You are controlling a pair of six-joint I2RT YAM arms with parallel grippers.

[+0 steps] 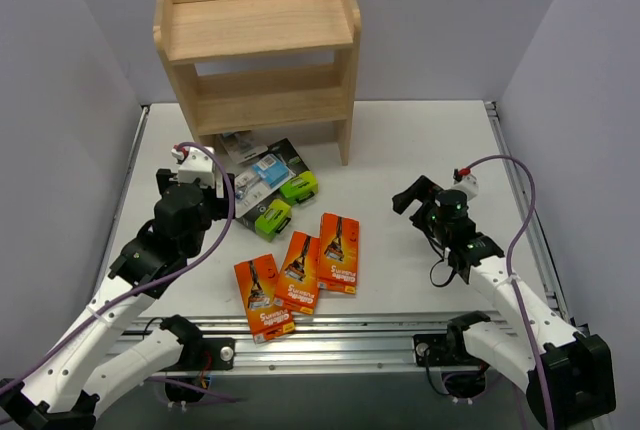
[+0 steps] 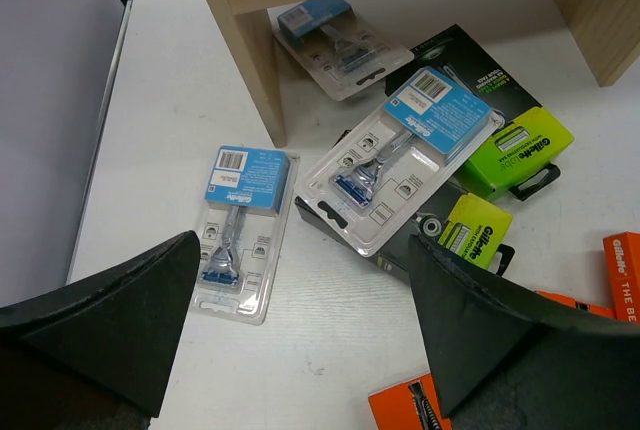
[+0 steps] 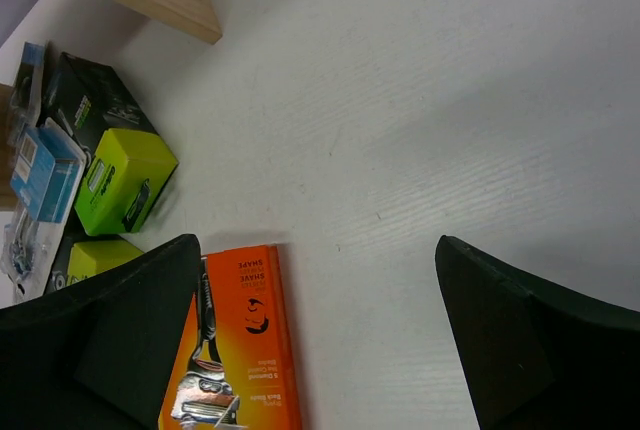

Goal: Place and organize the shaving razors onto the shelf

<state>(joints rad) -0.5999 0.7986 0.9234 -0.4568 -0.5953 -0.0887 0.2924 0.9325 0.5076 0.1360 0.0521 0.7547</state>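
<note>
Both claws hang released over the desk [image 1: 430, 140], nothing between the fingers on either side. The left claw [image 2: 303, 240] looks straight down on a clear blister pack [image 2: 240, 225], which lies flat just below and left of its gap, blue card at the far end. A second blister pack [image 2: 400, 155] lies ahead to the right, resting partly on a black-and-lime box [image 2: 505, 145]. A third blister pack [image 2: 330, 45] lies farther ahead, under the shelf [image 2: 250, 30].

The right claw [image 3: 318, 242] has an orange box [image 3: 235, 340] just beneath one finger. No pack is on the shelf's tiers (as far as the top view shows).

These all look light. The blister plastic is probably slick and springy, so pinch across the long edges near the card. The orange boxes look stiff, so take them across the narrow width.
</note>
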